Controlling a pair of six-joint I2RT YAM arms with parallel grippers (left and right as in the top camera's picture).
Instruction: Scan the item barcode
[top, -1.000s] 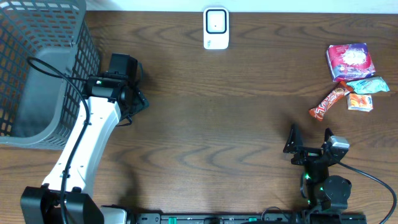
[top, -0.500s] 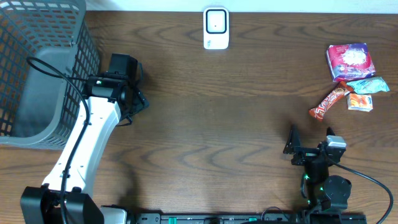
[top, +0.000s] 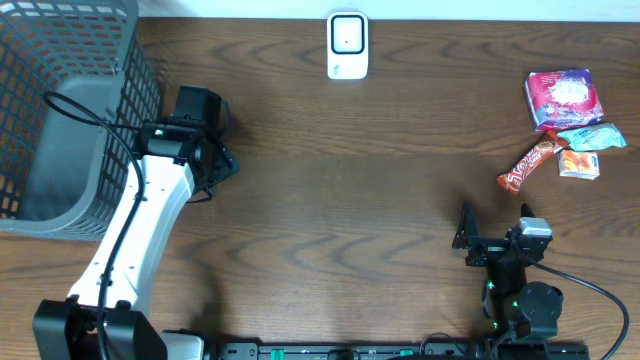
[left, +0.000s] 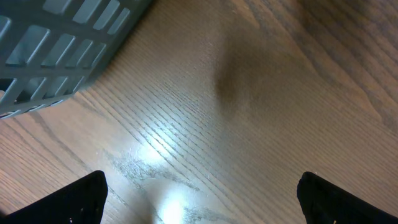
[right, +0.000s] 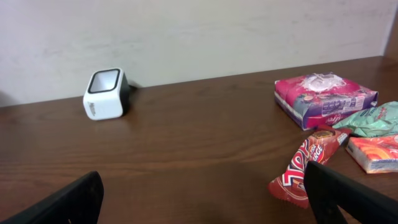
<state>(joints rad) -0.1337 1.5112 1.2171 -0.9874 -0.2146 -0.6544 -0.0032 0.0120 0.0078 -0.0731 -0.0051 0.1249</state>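
1. Wood-grain counter (top: 380, 200) filled the overhead view, with a pale wall (right: 199, 31) behind its far edge. The whole middle was bare, so there was plenty of room to carry an item across.
2. Grey basket (top: 60, 90) sat at the far left corner, well apart from the items. The left arm was parked just beside it.
3. Left gripper (top: 215, 162) was spread wide and held nothing. Its wrist view showed only bare wood and the basket wall (left: 56, 50).
4. Right gripper (top: 495, 222) was also spread wide and empty, raised near the front edge and pointed toward the items.
5. Pink packet (top: 564, 98) lay flat near the right edge, the biggest item and the farthest from the right gripper.
6. White scanner (top: 347, 45) stood at the far edge, centre, window facing up and forward, well apart from all the items.
7. Red candy bar (top: 527, 166) lay diagonal, the item nearest the right gripper. Judged the likely pick: come in across its narrow width, close on the middle, and keep the wrapper flat.
8. Teal packet (top: 592, 137) and small orange packet (top: 579, 164) lay just beside the bar's far end. Approach from the bare left side to avoid nudging them toward the edge.
9. No barcode was visible on any item, so the face to show the scanner window could not be told. Expect to turn the item over the window.
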